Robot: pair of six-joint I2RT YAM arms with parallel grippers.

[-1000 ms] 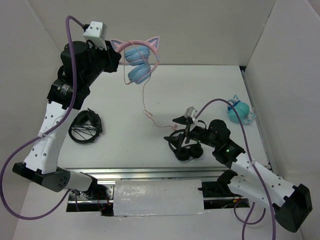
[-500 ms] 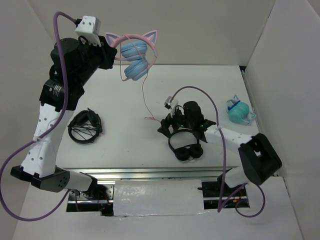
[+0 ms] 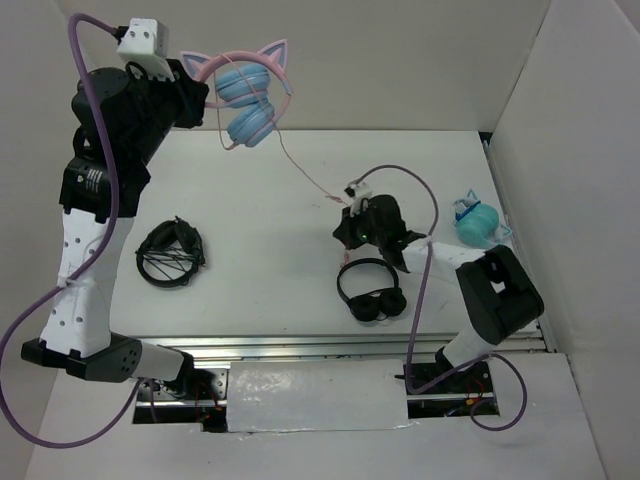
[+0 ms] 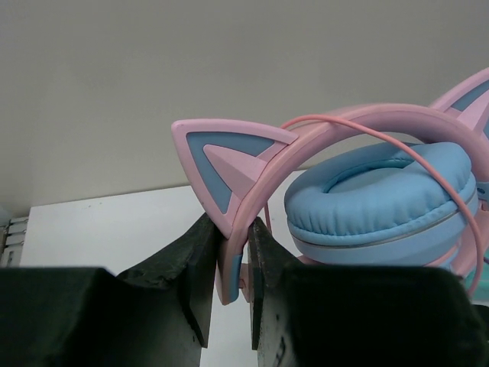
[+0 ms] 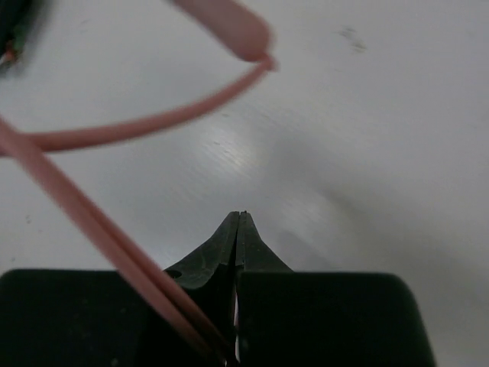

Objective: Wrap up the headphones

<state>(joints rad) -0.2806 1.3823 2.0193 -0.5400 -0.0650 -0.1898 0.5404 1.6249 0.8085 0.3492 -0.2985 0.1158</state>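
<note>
The headphones [image 3: 245,105], pink cat-ear band and light blue cups, hang high at the back left. My left gripper [image 3: 200,78] is shut on the pink band just below one ear [image 4: 233,229]; a blue cup [image 4: 382,199] sits right of the fingers. The thin pink cable [image 3: 305,172] runs taut down and right to my right gripper [image 3: 347,208], low over the table's middle. In the right wrist view the right gripper [image 5: 239,218] is shut, the cable [image 5: 107,237] slanting in between the fingers near their base, its plug end [image 5: 229,23] looping beyond.
Plain black headphones [image 3: 370,292] lie just in front of the right gripper. A coiled black pair [image 3: 170,252] lies at the left. A teal cat-ear pair [image 3: 478,222] sits by the right wall. White walls enclose the table.
The left arm carried the headphones up and leftward. The right gripper swung away from the black headphones toward the cable and shut on it; the cable, slack before, is now taut.
</note>
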